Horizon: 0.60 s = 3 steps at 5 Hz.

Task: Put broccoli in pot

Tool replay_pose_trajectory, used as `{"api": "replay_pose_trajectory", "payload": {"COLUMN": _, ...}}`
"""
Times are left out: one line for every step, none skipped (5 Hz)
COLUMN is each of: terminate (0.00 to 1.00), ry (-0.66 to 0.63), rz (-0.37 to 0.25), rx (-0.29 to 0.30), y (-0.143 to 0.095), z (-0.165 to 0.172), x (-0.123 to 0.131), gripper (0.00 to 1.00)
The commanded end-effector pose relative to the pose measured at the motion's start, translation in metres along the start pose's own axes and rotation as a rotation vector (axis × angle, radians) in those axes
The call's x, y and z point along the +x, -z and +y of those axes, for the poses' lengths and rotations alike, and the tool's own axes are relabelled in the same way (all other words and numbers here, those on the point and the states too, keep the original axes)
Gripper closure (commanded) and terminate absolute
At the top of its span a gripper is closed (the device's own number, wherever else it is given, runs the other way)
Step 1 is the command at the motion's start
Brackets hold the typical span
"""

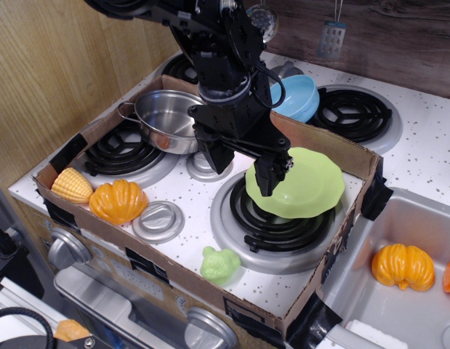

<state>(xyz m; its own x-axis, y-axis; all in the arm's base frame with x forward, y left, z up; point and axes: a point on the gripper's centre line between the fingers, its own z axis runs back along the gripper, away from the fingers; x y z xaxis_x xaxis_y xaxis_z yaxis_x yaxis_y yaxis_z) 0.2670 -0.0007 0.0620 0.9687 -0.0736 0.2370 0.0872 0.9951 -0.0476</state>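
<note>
The broccoli (219,264) is a small pale-green lumpy toy lying on the white stove top near the front edge, just in front of the right front burner. The pot (166,120) is a shiny steel pot with side handles, standing on the front left burner; I see nothing in it. My gripper (241,169) hangs from the black arm over the middle of the stove, between the pot and a green plate. Its jaws are open and empty. It is well above and behind the broccoli.
A light-green plate (301,185) lies tilted on the right front burner. A light-blue bowl (299,98) sits behind the arm. An orange toy (118,201) and a yellow corn (72,185) lie at front left. A cardboard wall (334,145) rims the stove. The sink (355,291) at right holds an orange pumpkin (403,266).
</note>
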Motion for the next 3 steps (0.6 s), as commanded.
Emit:
{"api": "replay_pose_trajectory", "payload": {"terminate": 0.0, "ry": 0.0, "rz": 0.0, "rx": 0.0, "y": 0.0, "z": 0.0, "x": 0.0, "gripper": 0.0}}
{"api": "replay_pose_trajectory", "payload": {"terminate": 0.0, "ry": -0.035, "rz": -0.031, "rx": 0.02, "y": 0.001, "z": -0.006, "x": -0.028, "gripper": 0.0}}
{"api": "replay_pose_trajectory", "payload": {"terminate": 0.0, "ry": -0.068, "rz": -0.021, "rx": 0.022, "y": 0.0, "z": -0.013, "x": -0.053, "gripper": 0.0}}
